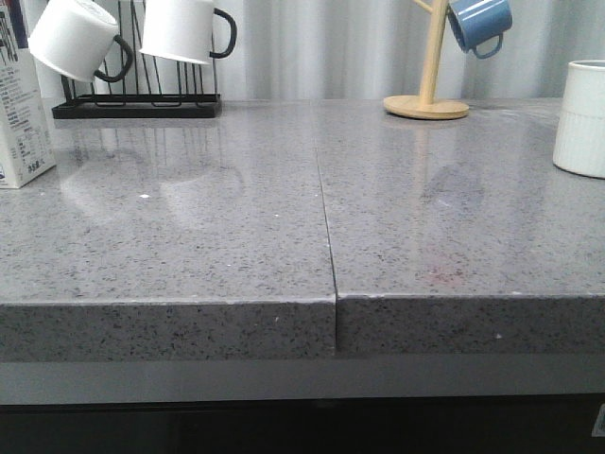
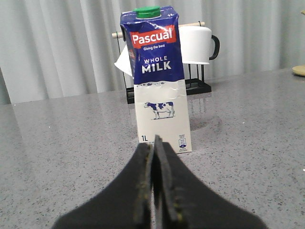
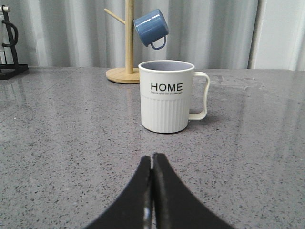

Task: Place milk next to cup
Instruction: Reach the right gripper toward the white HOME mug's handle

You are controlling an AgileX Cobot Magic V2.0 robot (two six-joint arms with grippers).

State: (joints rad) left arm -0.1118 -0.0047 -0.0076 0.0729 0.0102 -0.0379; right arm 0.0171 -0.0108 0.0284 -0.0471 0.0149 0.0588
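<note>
Our left gripper (image 2: 153, 143) has its jaws pressed together, holding nothing, and it points at the milk (image 2: 158, 81), which stands upright on the table (image 2: 57, 143) just ahead. Our right gripper (image 3: 152, 160) has its jaws together too, and it faces the cup (image 3: 167, 95).

In the front view the milk (image 1: 21, 113) sits at the far left edge and the cup (image 1: 579, 118) at the far right, well apart. So the milk has a long way to go. It is tall and thin, so we think a low or crooked grab could tip it over. The jaws must open wide first, or they will just push it.

The front view shows neither gripper. Only the wrist views show the cow, the word HOME and the handle. The front view also shows the rack (image 1: 137, 106) with white mugs and the blue mug (image 1: 479, 24).
</note>
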